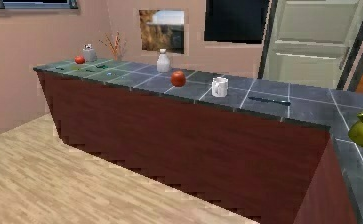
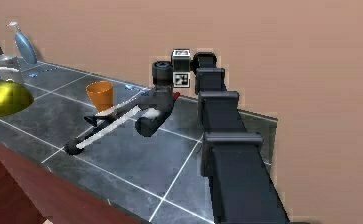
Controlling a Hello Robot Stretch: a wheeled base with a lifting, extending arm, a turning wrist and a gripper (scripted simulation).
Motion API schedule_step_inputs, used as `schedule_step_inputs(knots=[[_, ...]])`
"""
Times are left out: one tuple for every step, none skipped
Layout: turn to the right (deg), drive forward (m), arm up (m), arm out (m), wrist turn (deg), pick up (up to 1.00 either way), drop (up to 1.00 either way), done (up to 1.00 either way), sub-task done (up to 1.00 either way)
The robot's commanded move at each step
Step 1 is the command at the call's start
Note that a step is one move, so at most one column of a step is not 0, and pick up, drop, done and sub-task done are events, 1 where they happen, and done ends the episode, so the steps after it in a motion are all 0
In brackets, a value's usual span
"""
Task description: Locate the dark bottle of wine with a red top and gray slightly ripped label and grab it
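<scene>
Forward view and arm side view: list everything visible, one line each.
counter: 1, grey top, dark red front, both views
red round fruit: 2, red, counter's far left and middle
vase: 1, white, counter's middle
mug: 1, white, right of the vase
kettle: 1, yellow-green, arm side view's left
cup: 1, orange, right of the kettle
blue bottle: 1, blue, arm side view's upper left
dark bottle: 1, red top, at the tool; cannot tell whether held
wall picture: 1, pale, behind the counter
door: 1, pale, forward view's right
arm: 1, dark, arm side view's bottom
tool: 1, dark, arm's far end
</scene>
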Motion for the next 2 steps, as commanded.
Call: schedule_step_inputs(knots=[[0.0,0.0,0.0,0.0,45.0,0.0,0.0,0.0,0.0],[0.0,0.0,0.0,0.0,21.0,0.0,0.0,0.0,0.0]])
